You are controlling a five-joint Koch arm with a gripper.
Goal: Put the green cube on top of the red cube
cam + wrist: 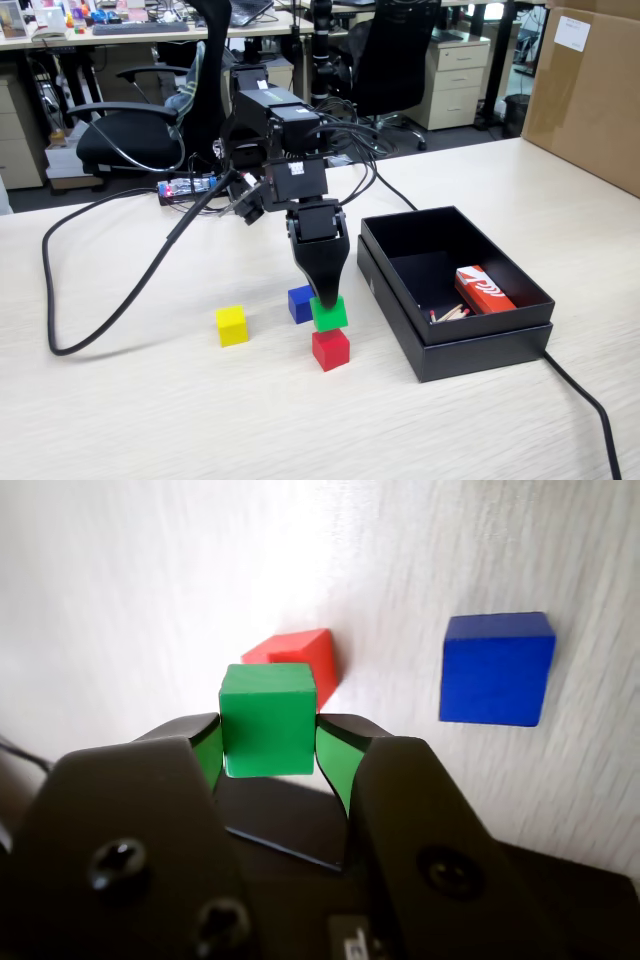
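The green cube point(329, 313) point(268, 719) is clamped between the green-lined jaws of my black gripper point(322, 301) point(268, 742). It hangs right above the red cube point(330, 349) point(298, 657). In the fixed view its bottom face is at the red cube's top face, and I cannot tell whether they touch. In the wrist view the red cube shows beyond the green one, partly hidden by it.
A blue cube point(299, 303) point(497, 667) lies close behind the stack, and a yellow cube point(231, 325) sits to the left in the fixed view. A black open box point(487, 339) with a red-and-white carton point(484, 291) and matches stands to the right. A black cable point(110, 320) loops across the table's left.
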